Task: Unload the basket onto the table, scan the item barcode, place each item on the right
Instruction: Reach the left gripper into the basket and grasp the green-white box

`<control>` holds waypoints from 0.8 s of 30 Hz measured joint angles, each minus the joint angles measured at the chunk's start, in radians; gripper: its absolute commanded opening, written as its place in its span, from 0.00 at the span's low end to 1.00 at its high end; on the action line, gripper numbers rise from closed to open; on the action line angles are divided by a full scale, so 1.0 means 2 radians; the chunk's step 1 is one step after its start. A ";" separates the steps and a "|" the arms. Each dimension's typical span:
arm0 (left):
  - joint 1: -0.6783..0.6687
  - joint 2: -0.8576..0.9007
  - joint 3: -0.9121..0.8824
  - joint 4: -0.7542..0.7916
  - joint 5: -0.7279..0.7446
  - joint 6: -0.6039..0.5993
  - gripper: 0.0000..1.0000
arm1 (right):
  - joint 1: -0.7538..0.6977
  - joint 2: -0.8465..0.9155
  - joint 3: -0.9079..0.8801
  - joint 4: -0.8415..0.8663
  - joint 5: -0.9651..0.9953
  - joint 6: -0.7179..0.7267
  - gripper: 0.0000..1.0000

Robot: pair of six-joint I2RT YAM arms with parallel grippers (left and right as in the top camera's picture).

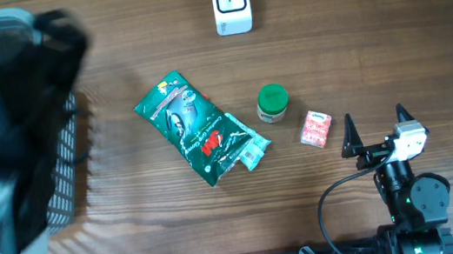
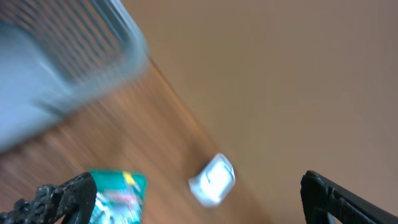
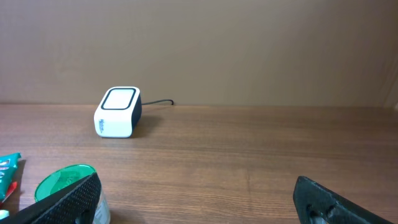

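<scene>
The white barcode scanner [image 1: 230, 4] stands at the table's far edge, also seen as scanner [image 2: 212, 179] and scanner [image 3: 118, 112]. Four items lie mid-table: a green packet [image 1: 199, 129], a smaller teal packet partly under it, a green-lidded jar [image 1: 272, 103] and a small pink box [image 1: 316, 128]. My right gripper [image 1: 374, 116] rests open just right of the pink box, nothing between its fingers [image 3: 68, 199]. My left arm [image 1: 8, 129] is a dark blur at the left. In its blurred wrist view the left gripper [image 2: 196, 194] is open and empty, high above the green packet [image 2: 118, 196].
A mesh basket [image 1: 69, 165] stands at the table's left edge, mostly under the left arm, and shows as a grey blur [image 2: 62, 56] in the left wrist view. The scanner's cable runs off the far edge. The green-lidded jar [image 3: 62, 183] sits beyond the pink box from the right gripper's left finger.
</scene>
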 measured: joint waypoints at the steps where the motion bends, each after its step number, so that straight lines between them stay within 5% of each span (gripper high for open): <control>1: 0.015 -0.014 0.001 -0.007 -0.020 0.001 1.00 | 0.000 0.000 0.000 0.000 0.000 0.000 1.00; 5: 0.119 -0.041 0.006 -0.074 -0.096 -0.032 1.00 | 0.000 0.000 0.000 0.000 0.000 0.000 1.00; 11: 0.248 0.024 0.006 -0.097 -0.111 -0.105 0.99 | 0.000 0.000 0.000 0.000 0.000 0.000 1.00; 13: 0.265 0.060 0.006 -0.101 -0.099 -0.103 0.74 | 0.000 0.000 0.000 0.000 0.000 0.000 1.00; 16: 0.276 0.108 0.006 -0.126 -0.097 -0.111 0.83 | 0.000 0.000 0.000 0.000 0.000 0.000 1.00; 19: 0.305 0.165 0.004 -0.219 -0.090 -0.238 1.00 | 0.000 0.000 0.000 0.000 0.000 0.000 1.00; 24: 0.353 0.252 0.003 -0.283 -0.074 -0.432 1.00 | 0.000 0.000 0.000 0.000 0.000 0.000 1.00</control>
